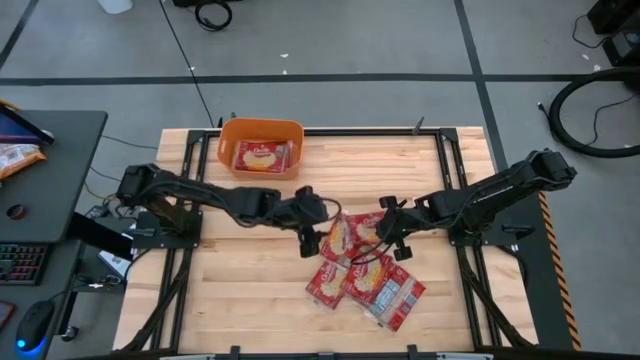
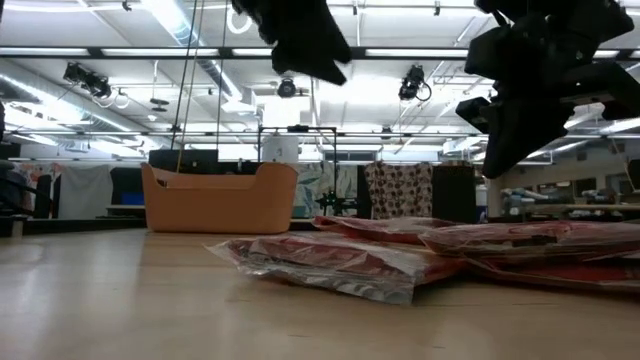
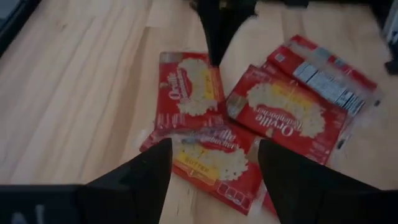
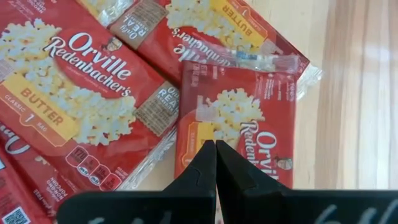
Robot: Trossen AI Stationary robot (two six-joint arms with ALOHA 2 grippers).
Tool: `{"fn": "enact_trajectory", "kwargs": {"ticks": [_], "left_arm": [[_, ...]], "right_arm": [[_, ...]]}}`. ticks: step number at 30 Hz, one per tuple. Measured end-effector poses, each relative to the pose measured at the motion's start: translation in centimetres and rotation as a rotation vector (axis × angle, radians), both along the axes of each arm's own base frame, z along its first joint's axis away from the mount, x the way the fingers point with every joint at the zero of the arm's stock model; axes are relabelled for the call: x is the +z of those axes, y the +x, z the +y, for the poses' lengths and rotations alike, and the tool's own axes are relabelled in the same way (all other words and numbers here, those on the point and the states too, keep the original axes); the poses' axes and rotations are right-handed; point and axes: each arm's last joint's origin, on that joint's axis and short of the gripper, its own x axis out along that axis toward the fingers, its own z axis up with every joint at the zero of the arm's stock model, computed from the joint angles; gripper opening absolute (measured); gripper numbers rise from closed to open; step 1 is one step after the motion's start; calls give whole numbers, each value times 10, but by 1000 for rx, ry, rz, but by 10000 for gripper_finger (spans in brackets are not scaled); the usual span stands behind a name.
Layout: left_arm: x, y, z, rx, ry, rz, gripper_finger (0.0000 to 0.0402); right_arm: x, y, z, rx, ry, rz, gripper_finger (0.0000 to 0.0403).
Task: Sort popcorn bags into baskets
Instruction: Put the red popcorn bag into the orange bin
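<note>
Above the desk, the left pincer hangs released at nine o'clock of the popcorn bags; the right pincer, clenched and empty, hovers over them.

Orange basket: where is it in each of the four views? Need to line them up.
High view: orange basket at the table's far edge, left of centre, popcorn bags inside.
Low view: basket at left, in the background, standing on the tabletop behind the bag pile.
Left wrist view: not in it.
Right wrist view: not in it.
Shared landmark: the pile of red popcorn bags on the table shows in all four views.
</note>
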Motion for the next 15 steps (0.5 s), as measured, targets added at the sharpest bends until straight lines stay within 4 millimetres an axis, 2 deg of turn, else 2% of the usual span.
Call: {"fn": "enact_trajectory", "kwargs": {"ticks": [4, 7, 15], "left_arm": [[-16, 5, -8, 16, 30, 22, 243], [-23, 8, -11, 21, 23, 39, 243], [-23, 8, -11, 49, -5, 35, 243]], "right_arm": [[0, 0, 0, 0, 1, 0, 5], [1, 1, 0, -14, 13, -15, 23], [-5, 11, 3, -36, 57, -38, 126]]}}
